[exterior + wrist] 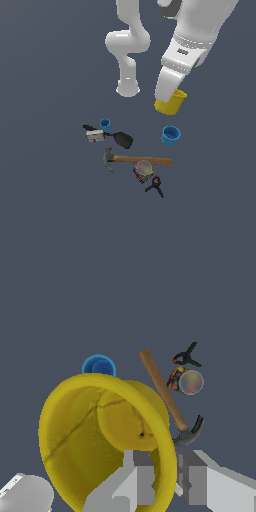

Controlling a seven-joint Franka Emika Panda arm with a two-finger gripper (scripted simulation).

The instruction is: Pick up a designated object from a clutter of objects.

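Gripper [167, 476] clamped on the wall of the yellow cup [102, 441], one finger [137, 478] inside the rim, the other outside, as seen in the wrist view; in the exterior view yellow cup [170, 102] tilted, partly hidden behind the white arm [187, 47], just below the wrist; whether clear of the grey floor [45, 210] cannot be told for sure.

Taking the wooden-handled hammer [137, 160] as landmark, in the exterior view: larger blue cup [170, 135] just above the free end of the handle, between hammer and yellow cup; smaller blue cup [105, 124] up and toward the exterior view's left of the hammer head; white-and-red box [94, 134] just beside that smaller cup, farther toward the exterior view's left than the hammer head; black spatula [122, 138] just above the hammer head, blade near the handle, apart from it; clear round container [143, 171] touching or overlapping the underside of the handle, multicoloured bits seen within; black clamp [155, 187] just beyond the container, on the side away from the handle.

In the wrist view: hammer [167, 398] beside the yellow rim, head near the outer finger; one blue cup [99, 366] peeping over the far rim; container [187, 381] and clamp [186, 356] past the handle.
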